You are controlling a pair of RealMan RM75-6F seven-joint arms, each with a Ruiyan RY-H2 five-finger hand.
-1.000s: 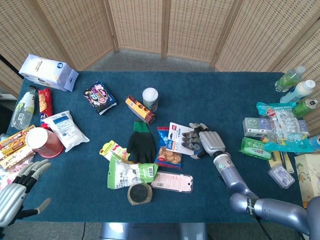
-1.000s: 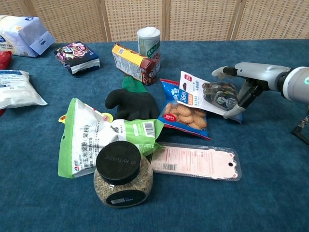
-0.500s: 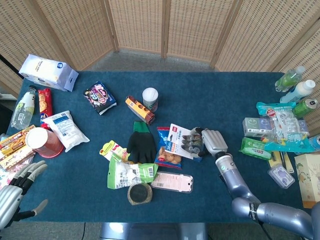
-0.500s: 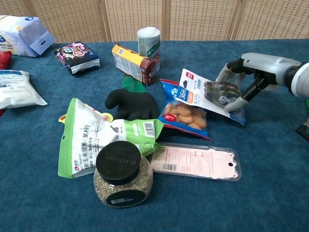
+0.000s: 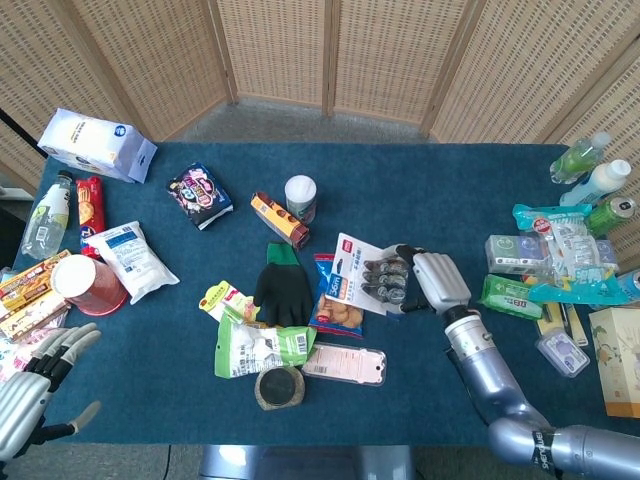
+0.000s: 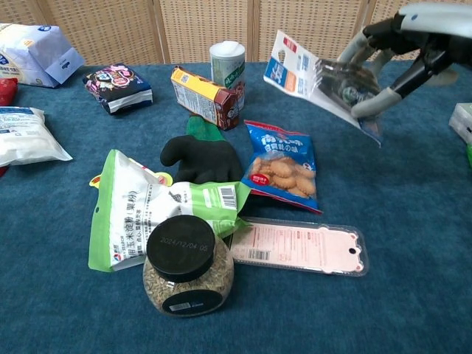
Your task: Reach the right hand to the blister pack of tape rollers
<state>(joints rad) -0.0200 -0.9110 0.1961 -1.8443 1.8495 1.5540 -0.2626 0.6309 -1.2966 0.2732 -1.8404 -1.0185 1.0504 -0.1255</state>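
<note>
Woven wicker screens stand behind a table (image 5: 480,190) covered with dark blue cloth, and many small goods lie on it. I take the black work glove (image 5: 283,289) near the middle as landmark. Just below it and to its left lies a green snack bag (image 6: 140,210), and below that stands a jar with a black lid (image 6: 182,265); beside the jar, to the right, lies a flat pink carded pack (image 6: 302,246). Directly right of the glove lies a blue bag of biscuits (image 6: 282,166). The blister pack of tape rollers (image 6: 318,80) is to the right of the glove and above the biscuit bag; in the chest view it is clearly off the cloth, tilted, with the printed card end toward the glove. The right hand (image 5: 436,284) holds it: fingers hold the far edge and the thumb the near edge, at the end of the pack farther from the glove. I judge this pack to be light and rather stiff, but the plastic is smooth and may slip or bend, so a hold across the bubble part with the rollers, not on the thin card edge, seems safer. The left hand (image 5: 35,385), far left of the glove at the table edge, has fingers spread and holds nothing.
</note>
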